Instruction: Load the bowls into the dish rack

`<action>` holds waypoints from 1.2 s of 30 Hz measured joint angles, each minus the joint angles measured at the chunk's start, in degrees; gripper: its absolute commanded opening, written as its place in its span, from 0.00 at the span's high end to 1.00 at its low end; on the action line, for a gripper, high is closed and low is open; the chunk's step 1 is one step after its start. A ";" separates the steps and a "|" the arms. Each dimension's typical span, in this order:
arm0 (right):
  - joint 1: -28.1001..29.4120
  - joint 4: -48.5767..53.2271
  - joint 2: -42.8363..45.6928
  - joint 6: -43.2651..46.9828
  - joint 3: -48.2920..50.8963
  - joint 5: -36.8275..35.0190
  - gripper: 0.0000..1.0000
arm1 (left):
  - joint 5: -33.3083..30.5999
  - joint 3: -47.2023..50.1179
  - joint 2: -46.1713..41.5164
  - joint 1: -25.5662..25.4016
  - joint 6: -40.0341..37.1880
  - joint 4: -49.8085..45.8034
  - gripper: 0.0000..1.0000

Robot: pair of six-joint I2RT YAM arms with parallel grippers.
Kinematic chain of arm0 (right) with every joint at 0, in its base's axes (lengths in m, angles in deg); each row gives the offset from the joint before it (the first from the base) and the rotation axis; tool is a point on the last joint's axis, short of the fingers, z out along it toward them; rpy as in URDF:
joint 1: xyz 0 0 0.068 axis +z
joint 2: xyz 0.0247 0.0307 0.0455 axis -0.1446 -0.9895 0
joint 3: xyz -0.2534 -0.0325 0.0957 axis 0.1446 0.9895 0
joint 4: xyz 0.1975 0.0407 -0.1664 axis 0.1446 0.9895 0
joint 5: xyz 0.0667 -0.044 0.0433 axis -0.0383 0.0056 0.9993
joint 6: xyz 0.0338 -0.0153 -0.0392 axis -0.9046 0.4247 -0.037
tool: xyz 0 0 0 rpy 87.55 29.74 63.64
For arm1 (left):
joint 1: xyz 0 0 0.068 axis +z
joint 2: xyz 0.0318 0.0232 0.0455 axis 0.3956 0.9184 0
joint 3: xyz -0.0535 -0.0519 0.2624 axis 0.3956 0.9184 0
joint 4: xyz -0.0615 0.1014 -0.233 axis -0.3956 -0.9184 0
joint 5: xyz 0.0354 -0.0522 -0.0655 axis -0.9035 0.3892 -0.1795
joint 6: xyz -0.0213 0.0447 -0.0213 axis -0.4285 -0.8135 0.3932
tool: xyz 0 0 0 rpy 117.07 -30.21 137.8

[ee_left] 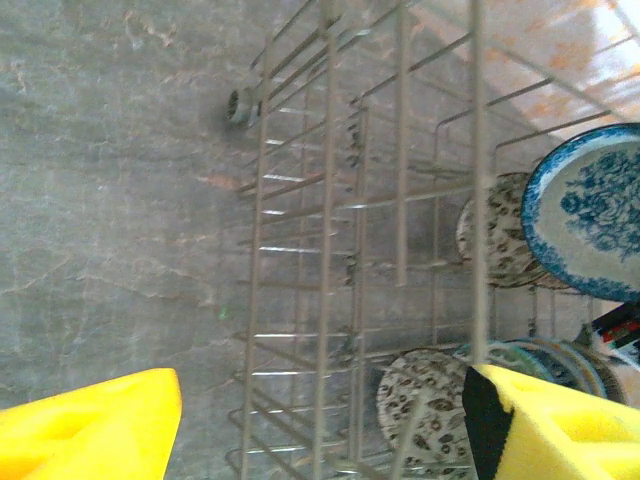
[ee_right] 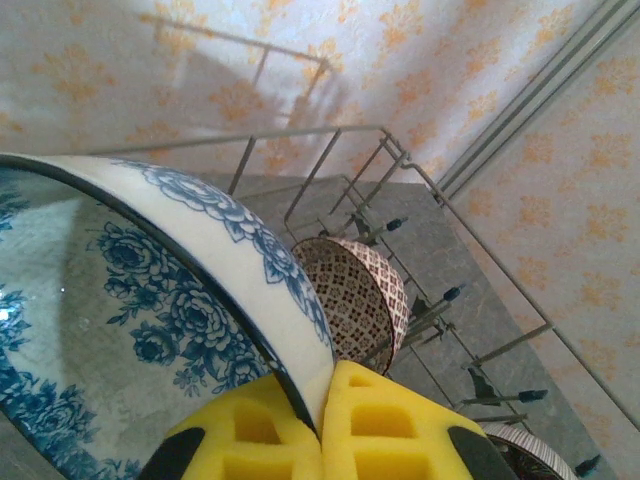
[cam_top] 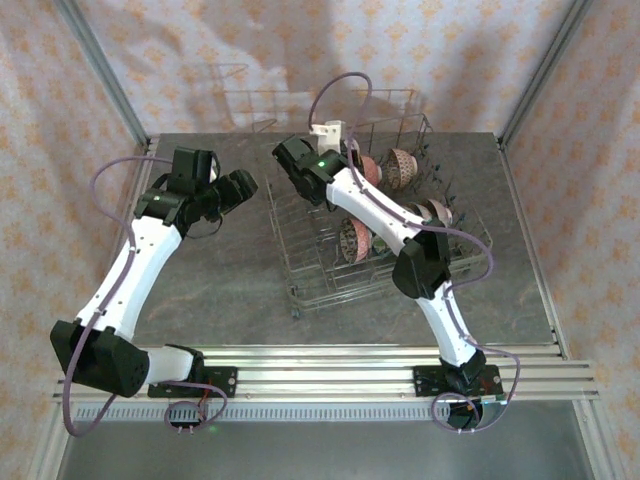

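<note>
Dish rack [cam_top: 310, 262] is part loaded. Blue-and-white floral bowl [ee_right: 150, 330] hangs on edge over the rack's far-left corner, rim clamped in the right gripper [ee_right: 322, 400], so free tines look straight below it. Left gripper [ee_left: 325, 430] just left of the rack, spread wide, empty.

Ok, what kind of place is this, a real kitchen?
Likely a robot test cell staged as a kitchen: aluminium frame posts around wallpapered panels, robot arms bolted to a rail, beside a dish rack.
</note>
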 measured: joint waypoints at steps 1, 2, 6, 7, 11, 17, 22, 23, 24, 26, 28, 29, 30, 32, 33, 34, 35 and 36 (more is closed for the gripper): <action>-0.09 0.52 -0.42 -0.02 -0.11 -0.02 1.00 | 0.37 0.83 0.00 0.20 -0.42 0.00 0.25; -0.15 0.98 -0.79 -0.04 -0.22 -0.02 1.00 | 0.87 1.79 0.00 0.42 -0.85 0.07 0.25; -0.55 2.58 -1.88 -0.07 -1.18 -0.07 1.00 | 2.84 4.42 1.09 0.66 -2.38 0.33 0.26; -0.66 2.91 -2.03 -0.09 -1.51 -0.09 1.00 | 3.28 4.81 1.51 0.66 -2.64 0.50 0.26; -0.90 3.91 -3.54 -0.09 -3.91 -1.20 1.00 | 4.68 7.32 2.49 0.66 -3.67 1.09 0.27; -0.90 5.03 -8.37 -0.04 -8.11 -2.99 1.00 | 6.10 10.40 2.60 0.66 -3.91 2.14 0.27; -0.90 6.40 -11.98 0.07 -10.78 -4.11 1.00 | 7.08 12.83 2.60 0.66 -3.89 3.32 0.28; -0.90 6.60 -12.41 0.15 -11.13 -4.11 1.00 | 7.21 13.25 2.60 0.66 -3.89 3.56 0.28; -0.90 6.95 -12.81 0.15 -11.50 -4.11 1.00 | 7.39 13.51 2.60 0.66 -3.89 3.67 0.28; -0.90 7.39 -13.11 0.13 -11.61 -4.09 1.00 | 7.61 13.84 2.62 0.66 -3.89 3.89 0.28; -0.90 7.93 -13.27 0.11 -11.72 -4.11 1.00 | 8.09 13.86 2.69 0.66 -3.91 4.00 0.28; -0.90 8.13 -13.40 0.11 -11.87 -4.11 1.00 | 8.33 13.86 2.78 0.66 -3.89 4.22 0.28; -0.90 8.31 -13.57 0.11 -12.09 -4.09 1.00 | 8.48 13.88 2.89 0.66 -3.91 4.52 0.29; -0.90 8.33 -13.81 0.15 -12.15 -4.07 1.00 | 8.68 13.99 3.15 0.66 -3.89 4.87 0.29; -0.90 8.33 -13.94 0.20 -12.17 -3.98 1.00 | 8.68 14.05 3.30 0.66 -3.89 4.98 0.29; -0.90 8.28 -14.14 0.44 -12.22 -3.80 1.00 | 8.68 14.05 3.54 0.66 -3.89 4.98 0.29; -0.90 8.31 -14.43 0.72 -12.44 -3.65 1.00 | 8.70 14.10 3.67 0.66 -3.91 5.03 0.29; -0.90 8.28 -14.67 0.98 -12.63 -3.54 1.00 | 8.70 14.14 3.78 0.66 -3.89 5.01 0.29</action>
